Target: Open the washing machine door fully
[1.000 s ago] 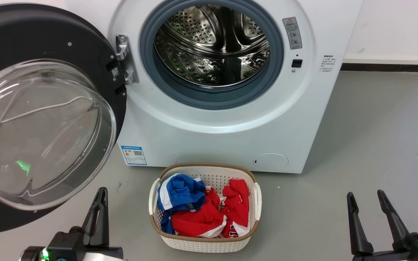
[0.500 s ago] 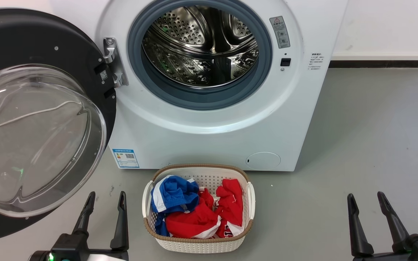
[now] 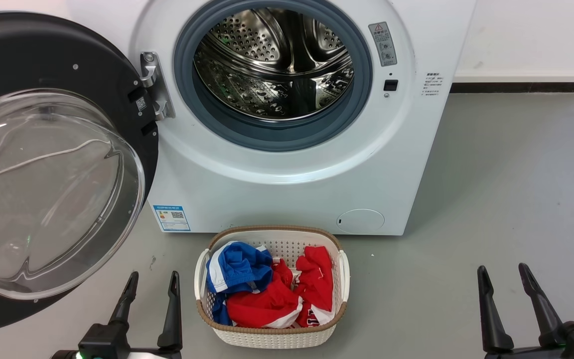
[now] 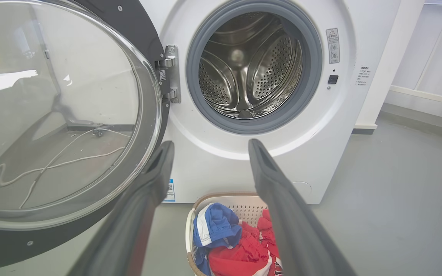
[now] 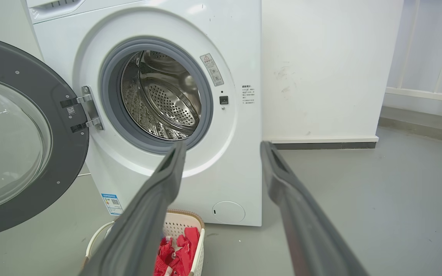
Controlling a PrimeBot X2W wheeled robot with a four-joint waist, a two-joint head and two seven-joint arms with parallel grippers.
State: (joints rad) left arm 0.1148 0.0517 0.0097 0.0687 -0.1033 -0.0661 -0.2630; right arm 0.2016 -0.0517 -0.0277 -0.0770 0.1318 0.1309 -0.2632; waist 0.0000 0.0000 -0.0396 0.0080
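While the washing machine door (image 3: pixel 53 189) stands swung wide to the left of the white washing machine (image 3: pixel 287 184), both of the robot's arms sit low over the grey floor (image 3: pixel 506 174) and grip nothing. The door hangs on a chrome hinge (image 3: pixel 153 85) at the left edge of the opening. Its black inner face and bulging clear glass bowl are turned outward, well clear of the machine's front. A white cable (image 3: pixel 43 157) on the floor shows through the glass.

The left gripper (image 3: pixel 153 276) hovers near the door's lower rim without touching it, its two dark fingers spread apart. The right gripper (image 3: pixel 502 269) rests at the lower right, well away from the machine, its fingers likewise spread with an open gap between them.

Behind the open door, the steel drum (image 3: pixel 277 60) lies exposed inside its grey rubber ring (image 3: pixel 267 137). A small round white flap (image 3: pixel 360 221) sits low on the front panel. On the floor just before the machine stands a white laundry basket (image 3: pixel 272 340) with a brown rim. It holds crumpled red clothes (image 3: pixel 267 305) and a blue garment (image 3: pixel 239 267).
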